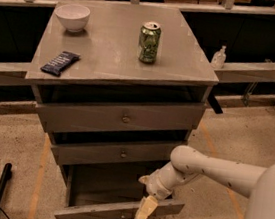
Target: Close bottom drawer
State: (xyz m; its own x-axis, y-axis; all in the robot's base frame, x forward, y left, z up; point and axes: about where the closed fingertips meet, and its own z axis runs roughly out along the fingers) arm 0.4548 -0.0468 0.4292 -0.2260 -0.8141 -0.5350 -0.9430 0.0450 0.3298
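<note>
The bottom drawer [114,212] of the grey cabinet [119,53] stands pulled out, its slim grey front tilted low near the floor. My gripper [144,211] hangs from the white arm [210,169] that reaches in from the right. Its pale tip points down and rests against the right part of the drawer's front. The middle drawer [117,151] and the top drawer [121,117] sit slightly out above it, each with a small round knob.
On the cabinet top stand a white bowl [72,16], a green can [149,42] and a dark snack bar [59,62]. A black pole [0,189] lies on the floor at lower left. Spray bottles [218,56] stand on a ledge to the right.
</note>
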